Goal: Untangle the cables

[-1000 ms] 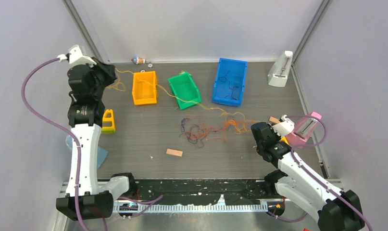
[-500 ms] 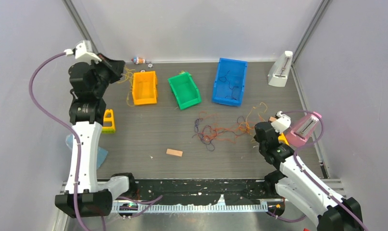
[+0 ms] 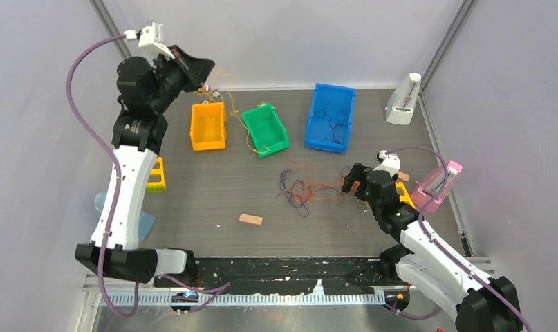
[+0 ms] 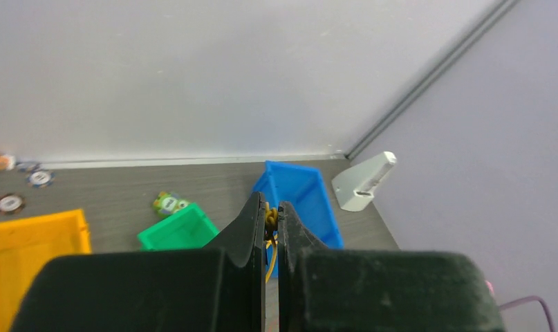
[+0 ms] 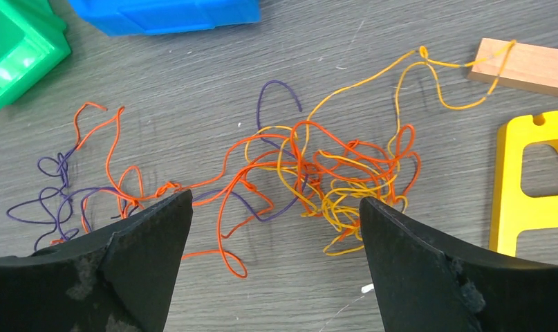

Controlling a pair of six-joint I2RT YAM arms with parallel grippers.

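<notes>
Three bins (image 3: 208, 128), one tangle (image 5: 317, 173), one gripped cable (image 4: 270, 220)

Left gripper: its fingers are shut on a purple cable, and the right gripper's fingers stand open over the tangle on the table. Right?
Not quite: the left gripper is shut on a yellow cable, not a purple one. The left wrist view shows it pinched between the fingers. The right gripper does stand open over the tangle on the table.
</notes>
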